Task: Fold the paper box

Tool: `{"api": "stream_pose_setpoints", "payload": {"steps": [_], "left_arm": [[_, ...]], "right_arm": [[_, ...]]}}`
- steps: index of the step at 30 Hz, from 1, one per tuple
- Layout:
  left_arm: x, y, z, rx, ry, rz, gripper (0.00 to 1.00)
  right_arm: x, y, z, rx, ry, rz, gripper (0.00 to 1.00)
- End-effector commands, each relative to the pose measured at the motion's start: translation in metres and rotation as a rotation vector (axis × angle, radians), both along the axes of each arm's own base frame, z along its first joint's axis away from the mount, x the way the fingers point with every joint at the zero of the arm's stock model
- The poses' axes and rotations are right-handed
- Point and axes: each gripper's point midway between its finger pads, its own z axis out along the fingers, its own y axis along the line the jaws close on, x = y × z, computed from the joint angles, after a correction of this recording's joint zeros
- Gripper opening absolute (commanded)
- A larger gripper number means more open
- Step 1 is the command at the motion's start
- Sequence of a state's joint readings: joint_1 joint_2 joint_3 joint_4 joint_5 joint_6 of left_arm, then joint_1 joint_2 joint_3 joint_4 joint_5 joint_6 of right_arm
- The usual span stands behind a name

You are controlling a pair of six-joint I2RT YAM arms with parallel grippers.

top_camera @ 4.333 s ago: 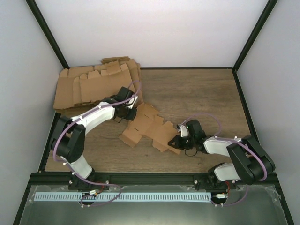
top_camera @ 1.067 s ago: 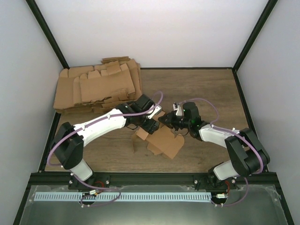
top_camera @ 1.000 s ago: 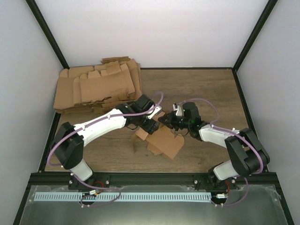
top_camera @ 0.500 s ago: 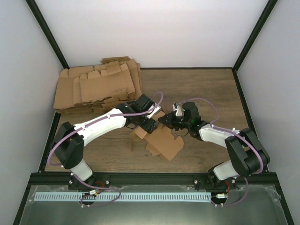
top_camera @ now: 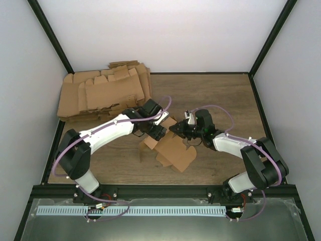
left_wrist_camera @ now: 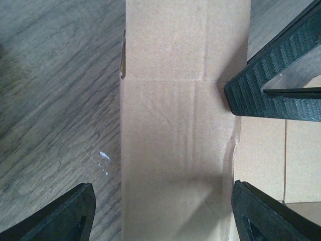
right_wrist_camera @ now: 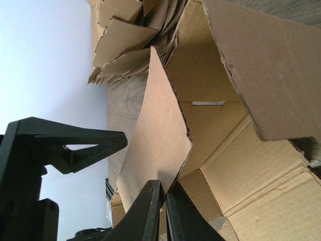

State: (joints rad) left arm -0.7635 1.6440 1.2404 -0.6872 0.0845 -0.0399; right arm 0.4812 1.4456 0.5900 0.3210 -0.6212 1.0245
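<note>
Top external view: the paper box (top_camera: 174, 150), a partly folded brown cut-out, lies on the desk (top_camera: 220, 95) at mid-frame, between the two arms. At its upper edge the right gripper (right_wrist_camera: 163, 203) has its fingers (right_wrist_camera: 148, 211) pinching the lower edge of one raised flap. Just left of it, the left gripper (left_wrist_camera: 160, 216) has its fingers (left_wrist_camera: 65, 216) spread wide, one on each side of a creased box panel. A pile of flat cardboard blanks (top_camera: 100, 93) fills the upper left of the desk.
</note>
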Motion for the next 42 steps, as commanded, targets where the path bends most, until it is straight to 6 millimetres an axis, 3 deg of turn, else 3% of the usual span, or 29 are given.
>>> {"api": "stream_pose_setpoints", "payload": {"steps": [1, 4, 9, 15, 26, 32, 35, 42], "left_arm": [[-0.004, -0.006, -0.011, -0.004, 0.03, -0.049, 0.77], [-0.007, -0.004, -0.016, 0.004, 0.043, -0.065, 0.76], [-0.011, -0.005, -0.018, 0.004, 0.06, -0.081, 0.65], [-0.011, -0.004, -0.015, 0.004, 0.05, -0.081, 0.65], [-0.018, -0.005, -0.023, -0.011, 0.078, -0.086, 0.64], [-0.02, -0.004, -0.024, -0.013, 0.081, -0.084, 0.64], [-0.021, -0.005, -0.022, -0.023, 0.08, -0.087, 0.64], [-0.019, -0.009, -0.018, -0.051, 0.076, -0.075, 0.65]], "right_arm": [[0.004, 0.006, 0.019, 0.011, -0.062, 0.02, 0.07], [0.004, 0.005, 0.019, 0.003, -0.065, 0.022, 0.08], [0.005, 0.004, 0.019, -0.015, -0.083, 0.026, 0.14], [0.006, 0.001, 0.022, -0.064, -0.128, 0.033, 0.22], [0.012, -0.03, 0.029, -0.255, -0.247, -0.009, 0.31], [0.024, -0.048, 0.046, -0.39, -0.382, -0.042, 0.39], [0.026, -0.043, 0.06, -0.409, -0.469, 0.015, 0.43], [0.035, -0.023, 0.068, -0.403, -0.502, 0.133, 0.41]]}}
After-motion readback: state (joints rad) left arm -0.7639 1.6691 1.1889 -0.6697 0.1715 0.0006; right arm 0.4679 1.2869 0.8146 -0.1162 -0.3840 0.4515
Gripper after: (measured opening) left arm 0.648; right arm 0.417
